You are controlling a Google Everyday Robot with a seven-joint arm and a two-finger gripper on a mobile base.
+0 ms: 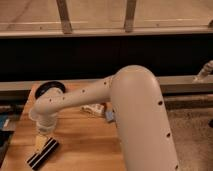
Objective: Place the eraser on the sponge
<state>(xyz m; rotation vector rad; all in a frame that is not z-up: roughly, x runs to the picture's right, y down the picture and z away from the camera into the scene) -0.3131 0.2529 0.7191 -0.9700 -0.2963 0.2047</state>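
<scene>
Black striped eraser bar lies on the wooden tabletop, my hand over its end. Whether it grips, I cannot tell.

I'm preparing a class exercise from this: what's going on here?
A robot arm reaches over the wooden table, its gripper down at the upper end of the eraser, which lies flat at the lower left of the view. The sponge sits further right, mostly hidden behind the arm. The eraser is not on it yet.
</scene>
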